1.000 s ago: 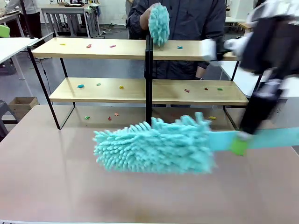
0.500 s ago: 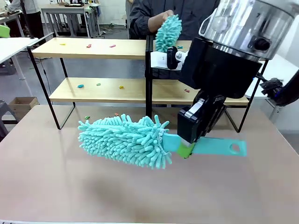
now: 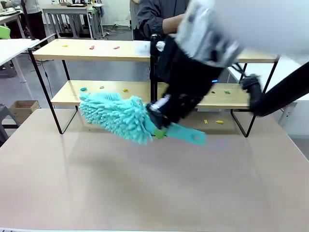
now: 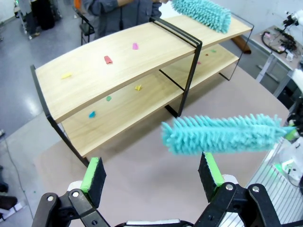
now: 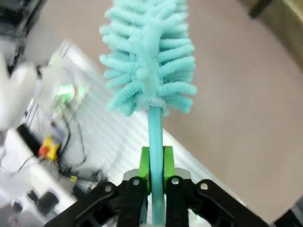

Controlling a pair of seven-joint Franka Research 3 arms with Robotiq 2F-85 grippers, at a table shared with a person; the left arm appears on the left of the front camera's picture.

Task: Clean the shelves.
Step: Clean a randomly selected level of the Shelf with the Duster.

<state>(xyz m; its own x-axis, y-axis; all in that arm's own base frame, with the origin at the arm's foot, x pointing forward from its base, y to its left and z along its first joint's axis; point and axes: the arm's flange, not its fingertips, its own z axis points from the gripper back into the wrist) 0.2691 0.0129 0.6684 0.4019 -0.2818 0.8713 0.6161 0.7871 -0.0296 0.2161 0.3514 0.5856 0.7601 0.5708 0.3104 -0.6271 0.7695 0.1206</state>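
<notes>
The step in hand looks like the approach to the first sweep: the right fingers (image 5: 145,165) are clamped on the handle of a teal duster (image 3: 116,116), whose fluffy head reaches straight out beyond them toward the lower left board of the shelves (image 3: 96,50). The shelves stand at the far side of the desk (image 3: 145,193), ahead of both arms, with small coloured scraps (image 3: 91,47) scattered on the boards. The next move probably calls for sliding the head in under the upper board and dragging it along the lower one. It should stay level and off the black central upright, so the scraps are pushed along rather than ridden over. In the front view the arm is blurred and the head overlaps the board's edge, so contact cannot be judged there. The left wrist view settles it better, showing the duster (image 4: 222,135) over the desk and short of the boards. That view also shows the left fingers (image 4: 93,176) spread wide and holding nothing, and beyond them a second duster (image 4: 201,14) at the far end of the top board, near the person. The right wrist view alone makes the grip plain, with the handle pinched between the green pads.
</notes>
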